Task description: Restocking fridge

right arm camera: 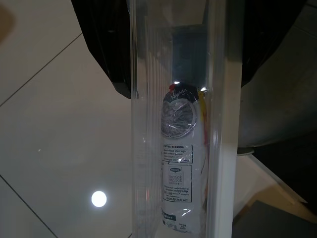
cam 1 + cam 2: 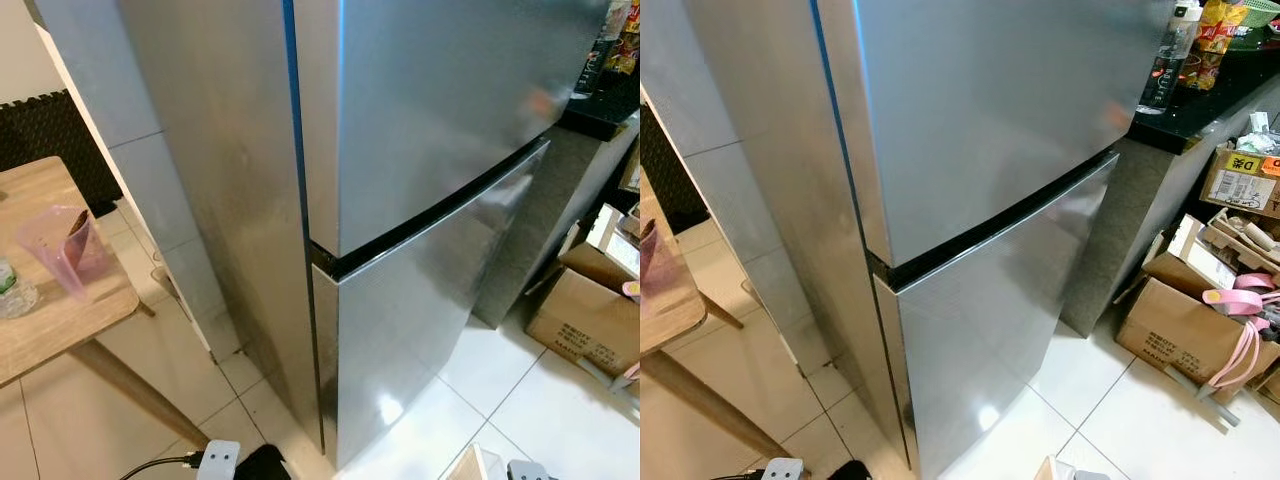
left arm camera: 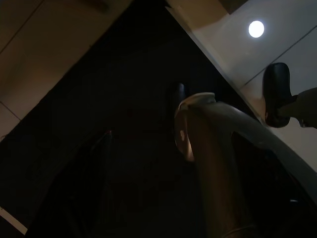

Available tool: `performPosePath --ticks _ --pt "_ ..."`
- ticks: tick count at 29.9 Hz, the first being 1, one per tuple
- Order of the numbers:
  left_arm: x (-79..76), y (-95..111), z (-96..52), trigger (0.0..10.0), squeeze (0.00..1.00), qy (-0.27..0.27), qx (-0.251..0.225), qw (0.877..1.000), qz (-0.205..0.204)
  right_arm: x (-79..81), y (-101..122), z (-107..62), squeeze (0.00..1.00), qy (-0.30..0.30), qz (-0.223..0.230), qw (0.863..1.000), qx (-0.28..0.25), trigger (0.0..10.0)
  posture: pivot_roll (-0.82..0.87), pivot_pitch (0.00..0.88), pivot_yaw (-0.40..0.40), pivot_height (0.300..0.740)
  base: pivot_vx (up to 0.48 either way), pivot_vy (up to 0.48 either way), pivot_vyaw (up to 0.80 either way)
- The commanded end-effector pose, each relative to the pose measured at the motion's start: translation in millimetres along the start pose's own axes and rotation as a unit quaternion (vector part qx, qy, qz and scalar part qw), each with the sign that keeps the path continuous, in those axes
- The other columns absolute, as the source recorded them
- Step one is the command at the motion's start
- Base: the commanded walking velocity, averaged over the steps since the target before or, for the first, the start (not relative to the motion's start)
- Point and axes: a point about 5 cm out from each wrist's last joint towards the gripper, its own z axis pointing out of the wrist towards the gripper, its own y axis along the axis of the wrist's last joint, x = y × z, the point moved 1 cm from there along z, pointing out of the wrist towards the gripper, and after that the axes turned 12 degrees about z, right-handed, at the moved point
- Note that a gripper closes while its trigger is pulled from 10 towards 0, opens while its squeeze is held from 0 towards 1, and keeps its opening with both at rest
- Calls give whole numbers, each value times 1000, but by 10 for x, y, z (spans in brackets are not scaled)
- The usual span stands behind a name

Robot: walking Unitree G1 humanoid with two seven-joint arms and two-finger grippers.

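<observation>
White floor tiles and a closed steel fridge [image 2: 420, 180] filled the head views, wooden desk [image 2: 50, 320] at the left. My right end effector [image 1: 181, 74] was clenched on a clear plastic bin with a packet [image 1: 181, 163] inside, hanging low. Left one, couldn't tell. I figured the left should pull the upper door first, bin kept clear.

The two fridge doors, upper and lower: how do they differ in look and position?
The upper door sits above the dark gap, while the lower door runs from that gap down to the tiled floor. The upper door looks brighter and paler; the lower door looks darker, with a small bright reflection near its bottom. Both are shut, silver and smooth, and no handle can be made out on either.
</observation>
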Motion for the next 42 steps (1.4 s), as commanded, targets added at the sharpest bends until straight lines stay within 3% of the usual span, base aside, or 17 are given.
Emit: performPosePath --ticks 1,30,42 --pt "37 -50 -9 10000 0 6 8 1000 -5 5 9 1 0 1 1 1000 -4 10000 -38 0 -8 740 -334 0 0" --pt "46 -58 -11 10000 0 8 9 1000 -2 -18 2 -4 0 -1 -1 1000 -2 10000 -41 0 -6 740 -339 0 0" --pt "28 -32 -9 10000 0 0 -3 1000 -5 -51 14 -10 0 -4 0 1000 -3 10000 -51 0 -15 740 0 0 0"
